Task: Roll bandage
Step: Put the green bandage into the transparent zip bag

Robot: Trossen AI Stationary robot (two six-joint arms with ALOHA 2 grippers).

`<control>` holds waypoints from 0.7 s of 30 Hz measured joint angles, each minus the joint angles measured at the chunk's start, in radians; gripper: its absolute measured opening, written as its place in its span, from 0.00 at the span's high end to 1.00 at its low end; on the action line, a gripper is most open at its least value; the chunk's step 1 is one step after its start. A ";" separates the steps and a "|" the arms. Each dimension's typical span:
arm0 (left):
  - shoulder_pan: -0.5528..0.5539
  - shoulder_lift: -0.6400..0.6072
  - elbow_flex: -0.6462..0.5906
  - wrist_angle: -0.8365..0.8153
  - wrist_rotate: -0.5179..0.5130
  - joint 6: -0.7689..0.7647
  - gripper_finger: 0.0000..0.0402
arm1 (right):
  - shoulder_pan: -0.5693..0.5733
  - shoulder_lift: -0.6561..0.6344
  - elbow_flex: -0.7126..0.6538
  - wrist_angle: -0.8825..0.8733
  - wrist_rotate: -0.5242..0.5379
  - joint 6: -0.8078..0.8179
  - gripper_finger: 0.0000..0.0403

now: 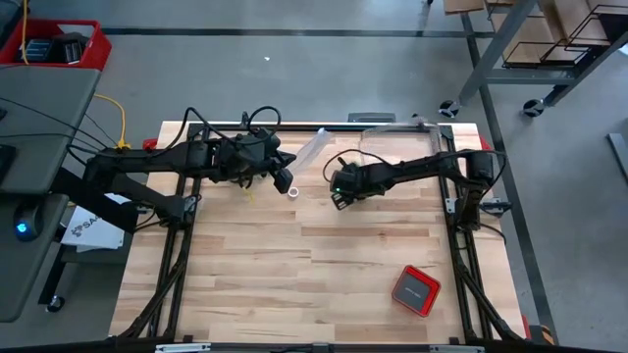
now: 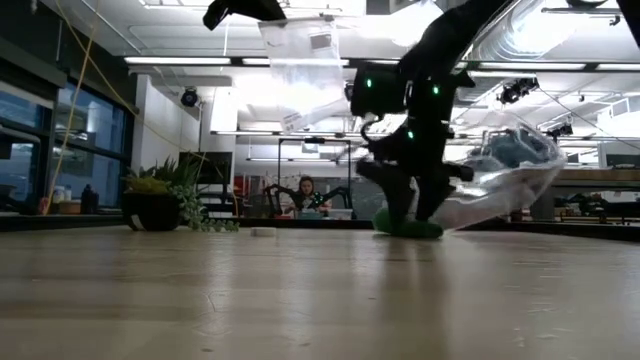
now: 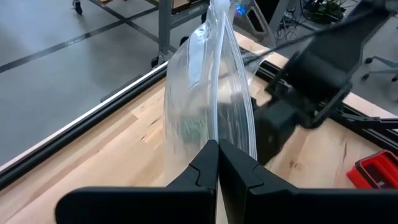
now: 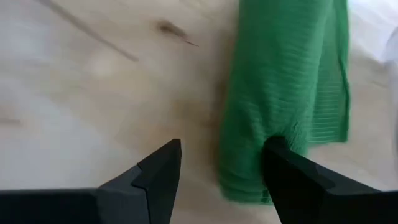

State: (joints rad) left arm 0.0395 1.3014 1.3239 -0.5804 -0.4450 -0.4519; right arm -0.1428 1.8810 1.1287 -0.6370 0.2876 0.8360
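The left claw (image 3: 217, 163) is clamped on the clear plastic bag (image 3: 208, 99), holding it raised near the table's (image 1: 294, 284) far edge. The right claw (image 4: 221, 165) (fingers spread) sits low at the green bandage (image 4: 286, 81), one finger touching it.

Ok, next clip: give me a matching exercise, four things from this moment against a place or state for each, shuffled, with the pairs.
Things:
1. bandage
2. plastic bag
3. red box
4. white tape ring

Places or states:
A. lies alone near the table's front right
B. pinched in the shut left gripper, hanging up off the table
C. on the wood between the two arms
D. green, on the table at the open right gripper

Pairs: 1-D, 2-B, 3-A, 4-C
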 joint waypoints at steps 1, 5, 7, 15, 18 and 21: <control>0.000 0.000 0.000 0.001 0.005 0.000 1.00 | 0.001 -0.004 0.001 0.020 -0.021 -0.005 0.48; 0.000 0.000 0.000 0.000 0.018 0.001 1.00 | 0.015 -0.018 0.002 0.043 -0.030 -0.005 0.48; 0.000 0.000 0.000 0.000 0.026 0.000 1.00 | 0.020 -0.033 0.002 0.041 -0.039 -0.004 0.48; 0.000 0.000 0.000 0.000 0.041 0.001 1.00 | 0.026 -0.065 0.001 0.037 -0.064 0.002 0.48; 0.000 0.000 0.000 -0.002 0.042 0.001 1.00 | 0.026 -0.065 0.001 0.065 -0.119 0.001 0.48; 0.000 0.000 0.000 -0.002 0.042 0.001 1.00 | 0.026 -0.065 0.001 0.142 -0.219 -0.029 0.48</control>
State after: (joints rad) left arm 0.0399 1.3014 1.3239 -0.5820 -0.4027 -0.4511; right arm -0.1169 1.8156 1.1294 -0.4950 0.0689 0.8068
